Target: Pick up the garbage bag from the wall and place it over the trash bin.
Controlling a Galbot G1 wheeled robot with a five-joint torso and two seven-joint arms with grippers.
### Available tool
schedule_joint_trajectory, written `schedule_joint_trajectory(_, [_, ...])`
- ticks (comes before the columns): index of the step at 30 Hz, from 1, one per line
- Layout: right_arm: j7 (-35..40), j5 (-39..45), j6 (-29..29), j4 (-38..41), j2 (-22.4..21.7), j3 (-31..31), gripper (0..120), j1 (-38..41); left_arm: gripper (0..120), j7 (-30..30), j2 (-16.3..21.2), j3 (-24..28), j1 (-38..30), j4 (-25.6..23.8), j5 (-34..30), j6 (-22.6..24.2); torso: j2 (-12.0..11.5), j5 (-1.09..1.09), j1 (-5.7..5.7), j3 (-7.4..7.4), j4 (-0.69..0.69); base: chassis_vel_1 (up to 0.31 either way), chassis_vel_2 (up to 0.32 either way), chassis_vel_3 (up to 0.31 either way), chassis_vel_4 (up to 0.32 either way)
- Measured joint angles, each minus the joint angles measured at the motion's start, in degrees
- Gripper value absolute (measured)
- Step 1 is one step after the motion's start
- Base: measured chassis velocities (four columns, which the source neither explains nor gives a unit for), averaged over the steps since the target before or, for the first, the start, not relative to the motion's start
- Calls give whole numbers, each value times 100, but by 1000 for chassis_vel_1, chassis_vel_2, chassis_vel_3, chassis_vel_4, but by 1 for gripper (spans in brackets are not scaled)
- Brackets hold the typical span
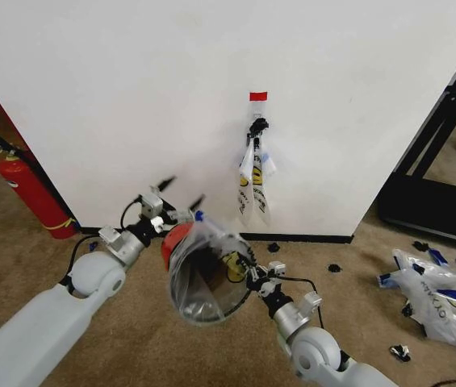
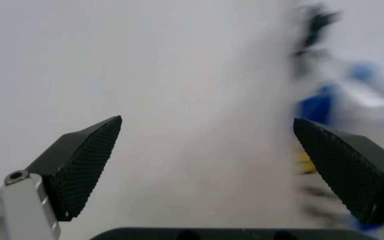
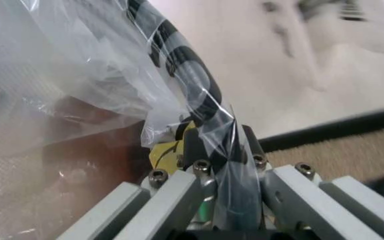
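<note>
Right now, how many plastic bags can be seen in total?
4: the garbage bag over the trash bin, two hanging bags on the wall hook, one lettered bag on the carpet. Others may be hidden.

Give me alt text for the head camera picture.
A thin translucent plastic garbage bag is stretched open over a red-based bin between the open left gripper and the right gripper, shut on its rim. More bags hang on the white wall.

White arms [image 1: 42, 322], blk cables, blk textured jaws.

Head camera high, facing wall [image 1: 131, 81]; wrist cameras close — left perhaps wall-facing.
</note>
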Motion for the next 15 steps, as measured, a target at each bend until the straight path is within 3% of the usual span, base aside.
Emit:
schedule_joint_trajectory(4, [930, 594, -179, 461, 130, 377, 0, -139, 100, -553, 83, -141, 108, 116, 551, 248, 0, -4, 0, 0, -3, 0, 0, 0, 0])
schedule_joint_trajectory(9, [1672, 1172, -504, 761, 387, 665, 0, -156, 100, -764, 289, -421, 384, 407, 1374, 455, 0, -3, 0, 0, -1, 0, 0, 0, 0])
schedule_joint_trajectory(12, [2244, 1661, -839, 921, 653, 933, 0, -93, 100, -747, 504, -361, 602, 637, 1802, 534, 0, 4, 0, 0, -1, 0, 0, 0, 0])
schedule_joint_trajectory(15, [2465, 1989, -1091, 961, 850, 1127, 0, 12, 100, -356, 643, -164, 906, 865, 2097, 592, 0, -2, 0, 0, -1, 0, 0, 0, 0])
